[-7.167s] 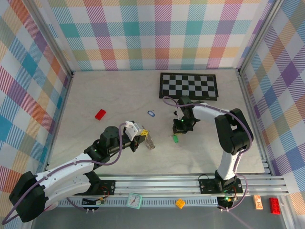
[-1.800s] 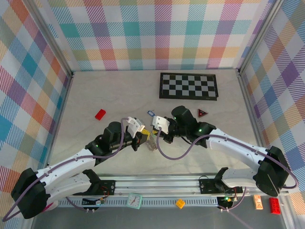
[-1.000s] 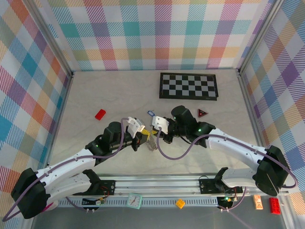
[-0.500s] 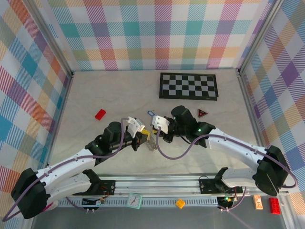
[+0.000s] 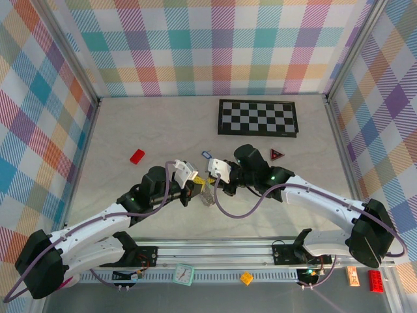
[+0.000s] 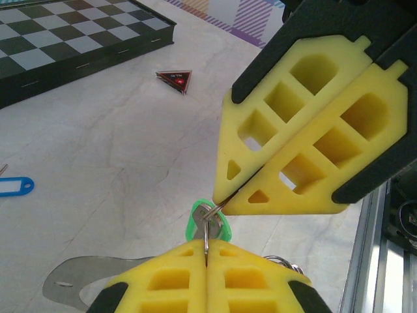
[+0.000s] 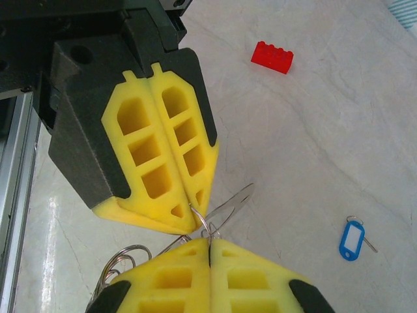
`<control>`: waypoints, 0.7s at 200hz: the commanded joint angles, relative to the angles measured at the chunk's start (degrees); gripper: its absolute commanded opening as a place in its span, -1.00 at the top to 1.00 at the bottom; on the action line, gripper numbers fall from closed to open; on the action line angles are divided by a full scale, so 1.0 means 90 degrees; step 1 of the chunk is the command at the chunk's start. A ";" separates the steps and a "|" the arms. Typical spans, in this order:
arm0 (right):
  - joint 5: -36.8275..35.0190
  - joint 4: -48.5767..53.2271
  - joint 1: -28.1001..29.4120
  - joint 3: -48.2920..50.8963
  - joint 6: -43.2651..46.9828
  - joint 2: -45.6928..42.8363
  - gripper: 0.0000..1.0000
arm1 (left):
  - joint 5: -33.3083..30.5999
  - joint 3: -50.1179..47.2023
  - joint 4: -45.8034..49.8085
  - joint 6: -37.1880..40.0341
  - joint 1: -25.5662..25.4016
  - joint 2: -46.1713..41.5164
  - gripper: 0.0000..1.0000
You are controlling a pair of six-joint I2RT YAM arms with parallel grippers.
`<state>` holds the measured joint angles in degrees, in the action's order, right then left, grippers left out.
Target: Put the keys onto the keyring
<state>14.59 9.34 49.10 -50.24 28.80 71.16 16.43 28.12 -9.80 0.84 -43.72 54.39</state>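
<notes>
Red, a small block (image 5: 137, 156) sits alone on the pale table (image 5: 130, 124) at the left. Toward the middle, the left gripper (image 6: 206, 248) has its yellow jaws pressed together on a thin wire of the keyring (image 7: 127, 257), whose silvery loops show just beside them. Tip to tip with it, the right gripper (image 7: 209, 242) is clamped as well — it pinches the small ring of the green key (image 6: 221, 229), right where the two sets of jaws meet. Just behind them the blue key (image 5: 206, 155) lies flat on the table — apart from both arms. Farther right come a red triangle (image 5: 277, 154) and, at the back, the chequered board (image 5: 257, 117).
</notes>
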 commanded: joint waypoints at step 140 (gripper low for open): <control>0.0495 0.0260 0.0043 -0.0023 -0.0007 -0.0104 1.00 | -0.0001 0.0062 -0.0405 -0.0092 0.0034 0.0036 1.00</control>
<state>14.96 10.41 49.10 -50.24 28.99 70.85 16.43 28.12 -10.24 0.84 -43.72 54.70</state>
